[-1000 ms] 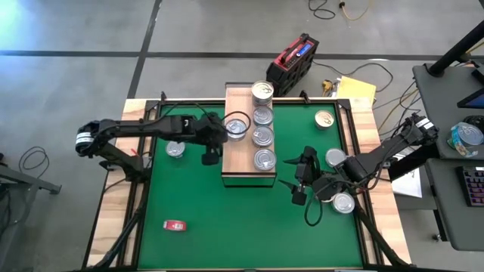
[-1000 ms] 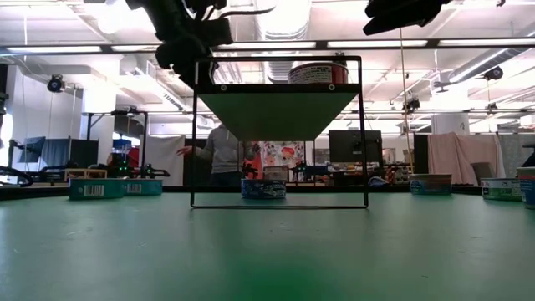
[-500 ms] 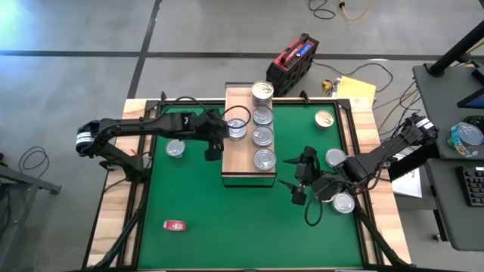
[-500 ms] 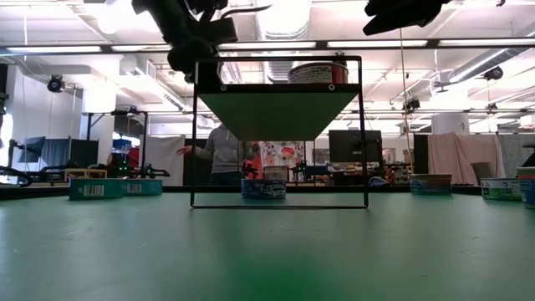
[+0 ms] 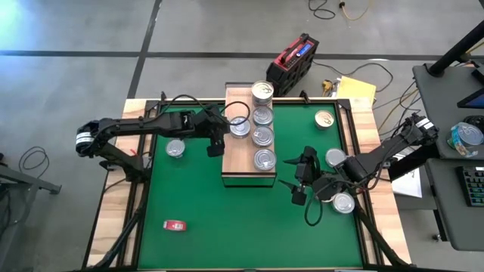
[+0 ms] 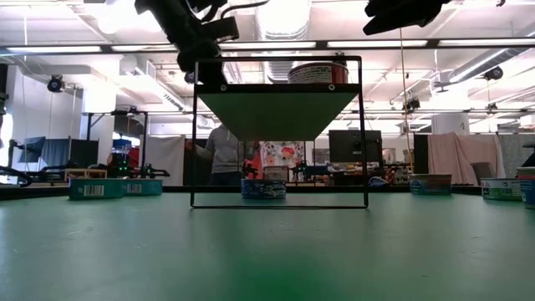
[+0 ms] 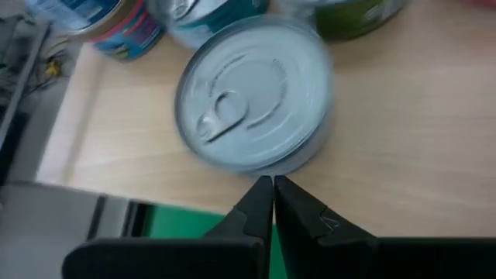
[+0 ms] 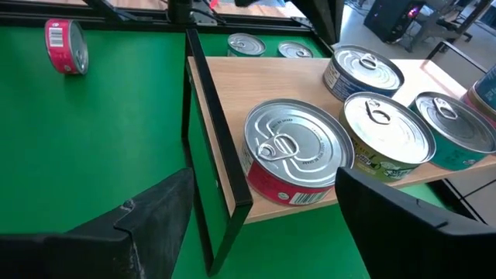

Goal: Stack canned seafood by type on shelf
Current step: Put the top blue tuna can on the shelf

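Two dark robot arms are working over a green mat (image 5: 227, 211) on a wood-edged table. The left gripper (image 5: 215, 145) is hovering at the left edge of the long light-wood shelf with a dark frame (image 5: 236, 162), its two fingers (image 7: 260, 205) pressed tightly together and gripping nothing. Just past the fingertips, a round silver-lidded tin with a pull tab (image 7: 252, 97) is sitting on the board, at about nine o'clock from the shelf's row of cans.

That row is running along the shelf's right side: a stacked tin (image 5: 262, 91) at the twelve o'clock end, then three more silver-lidded tins toward six o'clock, the nearest being a red-labelled tin (image 8: 294, 155).

The right gripper (image 5: 300, 183) is waiting off the shelf's corner, at roughly four o'clock from it, with its fingers spread wide and empty. More cans are lying on the mat: one silver tin (image 5: 175, 149) at nine o'clock from the shelf, a gold-lidded tin (image 5: 324, 119) at two o'clock, and two silver tins (image 5: 344, 202) beside the right arm. A small red can is resting on its side near the mat's seven o'clock corner.
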{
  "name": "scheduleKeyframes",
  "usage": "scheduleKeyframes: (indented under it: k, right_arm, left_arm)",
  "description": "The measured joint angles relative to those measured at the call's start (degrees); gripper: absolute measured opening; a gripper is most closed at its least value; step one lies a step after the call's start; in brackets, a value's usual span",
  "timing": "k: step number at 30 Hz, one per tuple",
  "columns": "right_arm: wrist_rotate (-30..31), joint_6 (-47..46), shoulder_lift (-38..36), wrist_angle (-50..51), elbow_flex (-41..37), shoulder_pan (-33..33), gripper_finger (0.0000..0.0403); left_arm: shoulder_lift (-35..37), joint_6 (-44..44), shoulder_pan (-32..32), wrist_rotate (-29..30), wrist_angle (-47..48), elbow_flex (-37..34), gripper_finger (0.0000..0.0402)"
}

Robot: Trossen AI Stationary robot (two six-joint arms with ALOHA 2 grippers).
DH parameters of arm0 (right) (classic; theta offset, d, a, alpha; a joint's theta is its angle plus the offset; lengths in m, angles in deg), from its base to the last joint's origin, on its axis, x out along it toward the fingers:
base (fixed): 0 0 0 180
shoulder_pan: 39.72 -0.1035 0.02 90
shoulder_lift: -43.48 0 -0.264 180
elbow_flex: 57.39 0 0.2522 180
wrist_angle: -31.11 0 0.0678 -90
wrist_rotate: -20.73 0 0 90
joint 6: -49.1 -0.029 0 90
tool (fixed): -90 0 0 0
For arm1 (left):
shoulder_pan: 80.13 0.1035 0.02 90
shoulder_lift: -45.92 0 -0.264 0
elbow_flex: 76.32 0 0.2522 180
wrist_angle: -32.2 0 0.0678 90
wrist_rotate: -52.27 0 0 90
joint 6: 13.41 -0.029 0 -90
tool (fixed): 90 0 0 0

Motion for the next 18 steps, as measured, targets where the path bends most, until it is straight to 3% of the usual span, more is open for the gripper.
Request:
scheduleKeyframes:
  k: [8,18]
  right_arm:
    - [0.0,0.0,0.0,0.1,0.0,0.0,0.0321]
    - [0.0,0.0,0.0,0.1,0.0,0.0,0.0309]
  left_arm:
    - [-0.1,-0.4,-0.2,-19.8,-0.1,0.8,0.0000]
    - [-3.0,-2.0,0.0,-19.4,-4.6,0.9,0.0000]
